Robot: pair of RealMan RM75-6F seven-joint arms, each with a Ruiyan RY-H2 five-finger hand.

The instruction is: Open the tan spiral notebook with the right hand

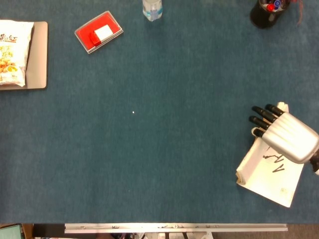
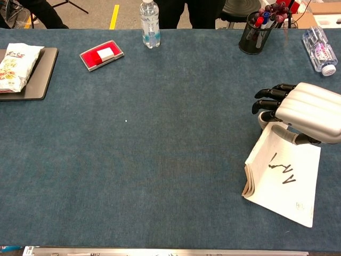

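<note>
The tan spiral notebook lies near the table's front right corner, also seen in the chest view as the notebook. Its cover and some pages are raised along the left side, baring a white page with black marks. My right hand is over the notebook's far end and holds the raised cover, dark fingers pointing left beyond it. In the chest view the right hand has its thumb on the page side. The cover's tan face is hidden. My left hand does not show.
A red box and a water bottle stand at the back. A pen holder and a lying bottle are at the back right. A snack bag rests on a tray at the far left.
</note>
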